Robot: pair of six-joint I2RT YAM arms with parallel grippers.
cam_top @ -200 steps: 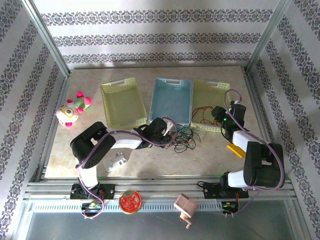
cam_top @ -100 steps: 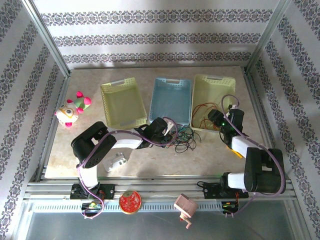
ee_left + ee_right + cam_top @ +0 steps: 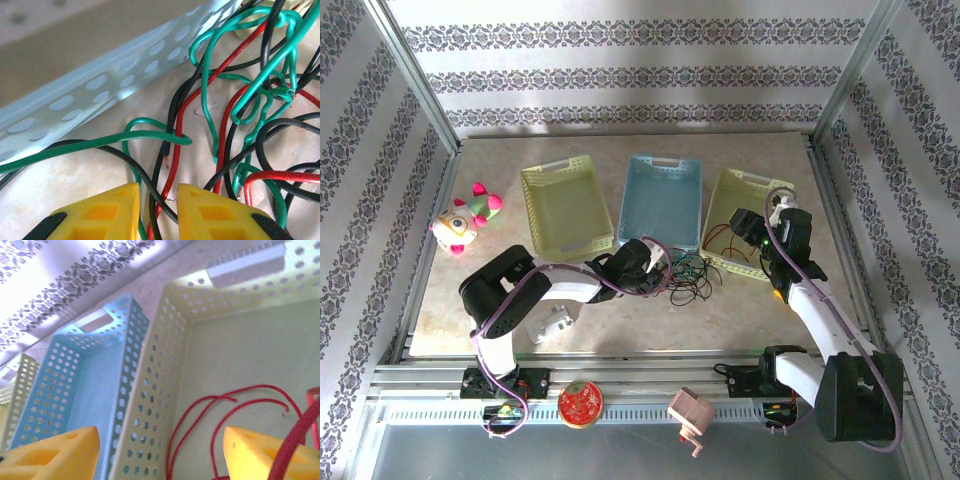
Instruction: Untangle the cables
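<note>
Top external view: the cables (image 3: 688,276), a knot of red, green and black strands, lie on the surface (image 3: 740,315) just in front of the blue basket (image 3: 663,205). The left arm's fingers (image 3: 656,268) reach into the knot's left edge. The right arm's fingers (image 3: 746,226) hang over the tilted yellow basket (image 3: 752,192) at the right, where a loose red cable (image 3: 720,236) lies inside. A second yellow basket (image 3: 567,208) sits left of the blue one.

In the left wrist view the left arm's fingers stand close together with a narrow gap. A red strand and a black strand run through that gap; whether they are pinched I cannot tell. Green loops cross just beyond, near the blue basket's wall.

In the right wrist view the right arm's fingers are spread wide, released, with nothing gripped between them. The red cable loops on the basket floor below, and one red strand crosses in front of the right-hand finger.
</note>
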